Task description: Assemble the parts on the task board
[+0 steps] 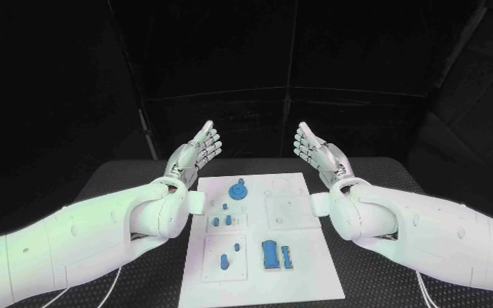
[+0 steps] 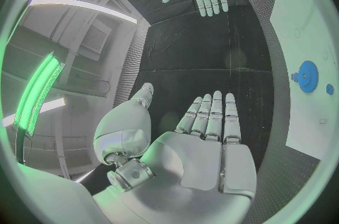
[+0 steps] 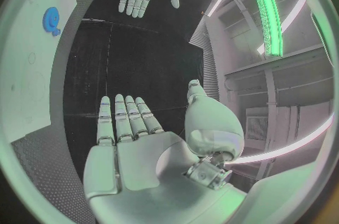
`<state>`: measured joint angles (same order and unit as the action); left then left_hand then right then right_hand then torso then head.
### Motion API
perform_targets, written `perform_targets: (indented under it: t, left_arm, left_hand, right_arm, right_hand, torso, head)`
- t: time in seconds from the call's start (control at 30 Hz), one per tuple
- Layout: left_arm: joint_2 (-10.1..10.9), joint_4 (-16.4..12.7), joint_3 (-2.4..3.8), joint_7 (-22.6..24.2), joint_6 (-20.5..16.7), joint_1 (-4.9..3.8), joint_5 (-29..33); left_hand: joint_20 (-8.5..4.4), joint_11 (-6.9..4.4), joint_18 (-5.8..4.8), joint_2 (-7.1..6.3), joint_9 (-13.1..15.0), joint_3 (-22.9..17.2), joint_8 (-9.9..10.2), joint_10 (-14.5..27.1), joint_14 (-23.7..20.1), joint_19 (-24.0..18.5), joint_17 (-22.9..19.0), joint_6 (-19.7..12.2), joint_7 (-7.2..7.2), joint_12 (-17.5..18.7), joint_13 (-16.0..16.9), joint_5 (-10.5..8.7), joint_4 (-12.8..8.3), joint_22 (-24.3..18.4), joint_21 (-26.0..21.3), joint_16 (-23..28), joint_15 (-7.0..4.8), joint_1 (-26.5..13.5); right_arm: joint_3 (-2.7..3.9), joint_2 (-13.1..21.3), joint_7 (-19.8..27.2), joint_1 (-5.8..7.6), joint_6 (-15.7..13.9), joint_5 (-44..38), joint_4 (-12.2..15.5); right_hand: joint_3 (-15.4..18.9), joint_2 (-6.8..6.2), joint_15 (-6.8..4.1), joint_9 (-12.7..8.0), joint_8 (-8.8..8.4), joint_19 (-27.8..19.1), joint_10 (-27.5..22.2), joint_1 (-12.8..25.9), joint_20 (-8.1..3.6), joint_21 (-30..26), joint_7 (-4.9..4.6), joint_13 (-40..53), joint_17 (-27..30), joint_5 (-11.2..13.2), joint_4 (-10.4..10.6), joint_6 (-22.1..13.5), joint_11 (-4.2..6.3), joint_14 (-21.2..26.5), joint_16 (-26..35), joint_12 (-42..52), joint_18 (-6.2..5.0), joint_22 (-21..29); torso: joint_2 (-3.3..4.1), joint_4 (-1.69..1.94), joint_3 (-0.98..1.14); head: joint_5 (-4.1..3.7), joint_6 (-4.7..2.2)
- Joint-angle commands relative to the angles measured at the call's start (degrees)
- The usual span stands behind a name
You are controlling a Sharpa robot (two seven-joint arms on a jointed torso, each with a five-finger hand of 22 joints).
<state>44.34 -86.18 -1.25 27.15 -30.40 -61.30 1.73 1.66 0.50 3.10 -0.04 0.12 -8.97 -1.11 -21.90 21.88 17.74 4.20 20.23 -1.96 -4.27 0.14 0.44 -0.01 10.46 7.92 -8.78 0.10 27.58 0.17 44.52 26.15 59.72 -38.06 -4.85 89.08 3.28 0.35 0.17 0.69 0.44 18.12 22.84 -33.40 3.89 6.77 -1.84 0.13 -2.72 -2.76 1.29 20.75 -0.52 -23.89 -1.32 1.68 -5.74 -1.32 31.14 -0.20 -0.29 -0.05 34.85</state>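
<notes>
White board (image 1: pixel 298 279) flat in the middle of the black table (image 1: pixel 380 169), carrying small blue pieces: a round gear (image 1: pixel 239 192) toward the far end, a long block (image 1: pixel 270 253) and smaller bits nearer. Left hand (image 1: pixel 198 147) and right hand (image 1: pixel 315 147) raised just past the far corners, palms facing, fingers straight and spread, holding nothing, probably parked clear of the pieces. Open table beyond and along both long edges for reaching in
</notes>
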Motion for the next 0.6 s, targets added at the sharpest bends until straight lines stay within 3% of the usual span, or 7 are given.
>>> perform_targets:
  t: [0.03,0.07,0.13,0.3,0.37,0.43,0.6]
  left_arm:
    - [0.2,-2.1,0.67,2.4,-11.0,0.56,-1.5]
    - [0.3,-2.6,0.83,2.4,-11.8,0.72,-1.6]
    - [0.3,-3.3,1.07,2.6,-12.9,0.96,-1.7]
    - [0.3,-3.8,1.25,2.6,-13.7,1.14,-1.7]
    - [0.3,-3.8,1.25,2.6,-13.7,1.14,-1.7]
    - [0.3,-3.8,1.25,2.6,-13.7,1.14,-1.7]
    - [0.3,-3.8,1.25,2.6,-13.7,1.14,-1.7]
  left_hand:
    - [-1.66,-0.50,-3.10,0.04,-0.1,3.0,1.1,7.3,-7.2,-5.9,-4.2,-6.7,1.96,4.3,-0.1,-0.44,0.0,-3.4,-2.6,2.9,-0.10,-9.1]
    - [-1.66,-0.50,-3.10,0.04,-0.1,3.2,1.1,7.8,-7.8,-6.3,-4.2,-7.2,1.96,4.3,-0.1,-0.44,0.0,-3.7,-2.8,3.1,-0.10,-9.8]
    - [-1.66,-0.50,-3.10,0.04,-0.1,3.7,1.1,8.8,-8.9,-7.2,-4.2,-8.2,1.96,4.3,-0.1,-0.44,0.0,-4.2,-3.2,3.6,-0.10,-11.2]
    - [-1.66,-0.50,-3.10,0.04,-0.1,4.4,1.1,10.9,-10.9,-8.9,-4.2,-10.1,1.96,4.3,-0.1,-0.44,0.0,-5.2,-7.9,4.4,-0.10,-13.8]
    - [-1.66,-0.50,-3.10,0.04,-0.1,4.9,1.1,12.1,-12.0,-9.7,-4.2,-11.1,1.96,4.3,-0.1,-0.44,0.0,-5.7,-7.9,8.8,-0.10,-15.2]
    - [-1.66,-0.50,-3.10,0.04,-0.1,9.0,1.1,12.7,-12.7,-10.3,-4.2,-11.7,1.96,4.3,-0.1,-0.44,0.0,-6.1,-7.9,8.8,-0.10,-16.0]
    - [-1.66,-0.50,-3.10,0.04,-0.1,9.0,1.1,14.4,-14.4,-11.7,-4.2,-13.3,1.96,4.3,-0.1,-0.44,0.0,-10.5,-7.9,8.8,-0.10,-18.1]
  right_arm:
    - [-0.17,0.2,3.6,0.44,-6.1,4.8,0.9]
    - [-0.17,0.2,3.6,0.44,-6.1,4.8,0.9]
    - [-0.17,0.2,3.6,0.44,-6.1,4.8,0.9]
    - [-0.17,0.2,3.6,0.44,-6.1,4.8,0.9]
    - [-0.17,0.2,3.6,0.44,-6.1,4.8,0.9]
    - [-0.17,0.2,3.6,0.44,-6.1,4.8,0.9]
    - [-0.17,0.2,3.6,0.44,-6.1,4.8,0.9]
  right_hand:
    - [-3.3,-0.35,-0.17,-0.7,-0.44,-5.7,-7.3,10.6,-3.89,-2.2,1.84,-0.1,2.7,2.8,-1.3,-6.6,0.52,7.6,1.3,-1.7,1.72,1.3]
    - [-3.3,-0.35,-0.17,-0.7,-0.44,-6.4,-8.1,11.9,-3.89,-2.4,1.84,-0.1,2.7,2.8,-1.3,-7.4,0.52,8.5,1.3,-1.7,5.74,1.3]
    - [-3.3,-0.35,-0.17,-0.7,-0.44,-7.3,-9.2,13.5,-3.89,-6.8,1.84,-0.1,2.7,2.8,-1.3,-8.4,0.52,9.7,1.3,-1.7,5.74,1.3]
    - [-3.3,-0.35,-0.17,-0.7,-0.44,-9.0,-11.3,16.6,-3.89,-6.8,1.84,-0.1,2.7,2.8,-1.3,-10.3,0.52,11.8,1.3,-1.7,5.74,1.3]
    - [-3.3,-0.35,-0.17,-0.7,-0.44,-9.8,-12.3,18.1,-3.89,-6.8,1.84,-0.1,2.7,2.8,-1.3,-11.2,0.52,12.9,1.3,-1.7,5.74,1.3]
    - [-3.3,-0.35,-0.17,-0.7,-0.44,-10.5,-13.2,19.3,-3.89,-6.8,1.84,-0.1,2.7,2.8,-1.3,-12.0,0.52,13.8,1.3,-1.7,5.74,1.3]
    - [-3.3,-0.35,-0.17,-0.7,-0.44,-11.9,-15.0,21.9,-3.89,-6.8,1.84,-0.1,2.7,2.8,-1.3,-13.6,0.52,15.7,1.3,-1.7,5.74,1.3]
  torso:
    - [0.05,0.20,0.29]
    - [0.05,0.20,0.29]
    - [0.05,0.20,0.29]
    - [0.05,0.20,0.29]
    - [0.05,0.20,0.29]
    - [0.05,0.20,0.29]
    - [0.05,0.20,0.29]
  head:
    - [0.05,-0.47]
    - [0.05,-0.47]
    - [0.05,-0.47]
    - [0.05,-0.47]
    - [0.05,-0.47]
    - [0.05,-0.47]
    - [0.05,-0.47]
